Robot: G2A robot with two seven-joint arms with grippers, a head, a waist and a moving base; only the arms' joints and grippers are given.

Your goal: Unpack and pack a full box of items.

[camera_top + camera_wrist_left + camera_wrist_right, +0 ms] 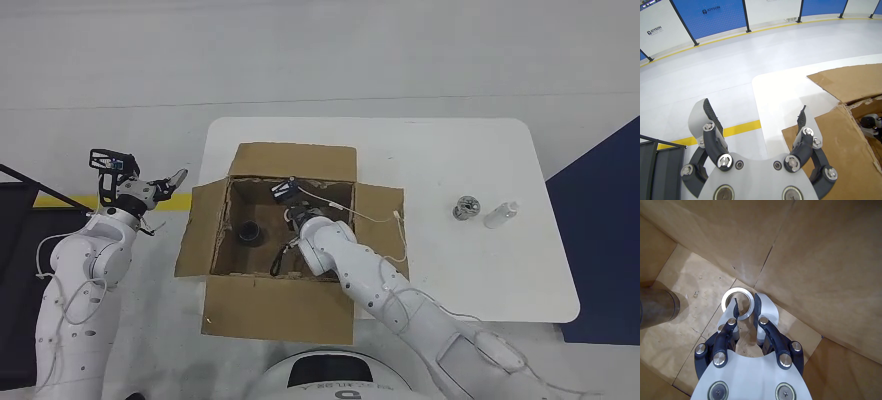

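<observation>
Item: shiny silver metal ring (737,289), on floor of open brown cardboard box (295,158), near its 12 o'clock wall.
Right gripper (745,298): jaws narrow, astride ring wall, one finger in hole, other outside; judged not yet pinching.
Left gripper (755,103): jaws wide, empty, beyond 9 o'clock edge of white table (470,160).
Right arm nearer.

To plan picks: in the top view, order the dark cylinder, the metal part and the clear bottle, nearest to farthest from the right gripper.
The right gripper: inside the box.
1. dark cylinder, beside it in the box.
2. metal part, on the table.
3. clear bottle, just beyond that part.
</observation>
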